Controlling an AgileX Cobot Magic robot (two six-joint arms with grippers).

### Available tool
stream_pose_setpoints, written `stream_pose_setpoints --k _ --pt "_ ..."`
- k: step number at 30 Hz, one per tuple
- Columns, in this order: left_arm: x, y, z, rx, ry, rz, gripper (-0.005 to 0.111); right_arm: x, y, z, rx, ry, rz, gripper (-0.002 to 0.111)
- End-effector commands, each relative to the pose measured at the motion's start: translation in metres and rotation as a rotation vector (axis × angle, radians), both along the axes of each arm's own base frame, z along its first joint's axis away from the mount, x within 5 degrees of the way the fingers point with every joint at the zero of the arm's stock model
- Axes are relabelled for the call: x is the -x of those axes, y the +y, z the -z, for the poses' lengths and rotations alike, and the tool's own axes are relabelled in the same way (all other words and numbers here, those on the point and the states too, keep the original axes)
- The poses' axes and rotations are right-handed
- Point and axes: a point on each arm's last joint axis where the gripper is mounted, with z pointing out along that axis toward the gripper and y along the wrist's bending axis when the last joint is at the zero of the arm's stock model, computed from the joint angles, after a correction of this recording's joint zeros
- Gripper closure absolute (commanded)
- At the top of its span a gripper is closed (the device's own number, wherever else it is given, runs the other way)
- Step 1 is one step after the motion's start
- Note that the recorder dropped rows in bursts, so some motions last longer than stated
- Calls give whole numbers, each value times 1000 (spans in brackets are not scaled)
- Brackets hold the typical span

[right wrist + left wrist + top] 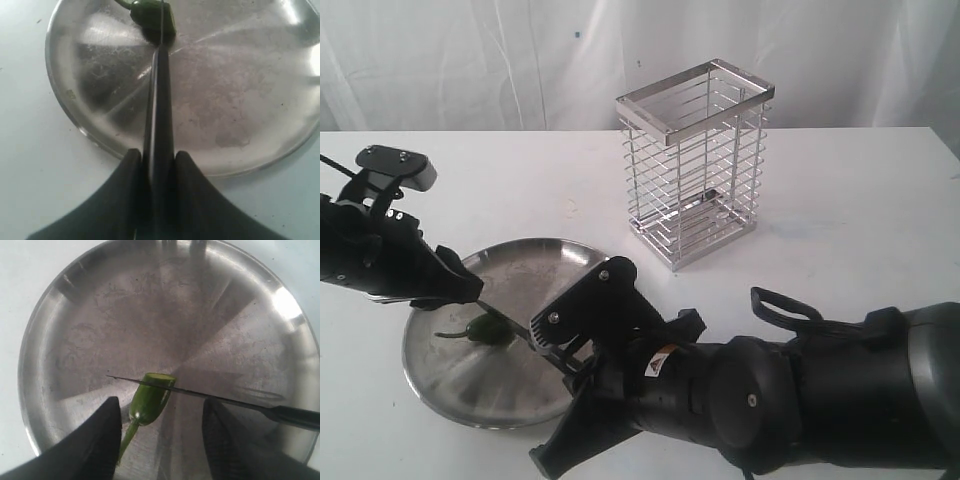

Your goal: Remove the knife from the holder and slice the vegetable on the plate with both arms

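Note:
The green chilli pepper (pixel 150 397) lies on the steel plate (pixel 100 315), its cut end facing up and its thin stem trailing off. The black knife (pixel 210 396) crosses the pepper near its cut end, blade edge down on it. My right gripper (pixel 159 160) is shut on the knife (pixel 159 100) handle, with the blade running out to the pepper (pixel 150 15). My left gripper (pixel 162 425) stands open just above the plate, its fingers either side of the pepper without touching it. In the exterior view the pepper (pixel 485 333) sits on the plate (pixel 450 375) between left gripper (pixel 470 292) and right gripper (pixel 560 345).
The chrome wire holder (pixel 695 165) stands upright behind the plate on the white table, with no knife in it. The bulky right arm (pixel 800 400) fills the near right. A white curtain hangs along the back.

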Motion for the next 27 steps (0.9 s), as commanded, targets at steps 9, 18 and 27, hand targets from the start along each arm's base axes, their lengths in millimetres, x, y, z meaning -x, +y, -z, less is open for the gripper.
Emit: stream_pose_setpoints --k 9,18,27 --pt "-2 0 7 14 19 -29 55 -3 -1 -6 -25 -43 25 108" --pt "-2 0 7 15 18 -32 55 6 4 -5 -20 -28 -13 108" --pt "-2 0 7 17 18 -33 55 8 7 -6 -36 -36 -5 108"
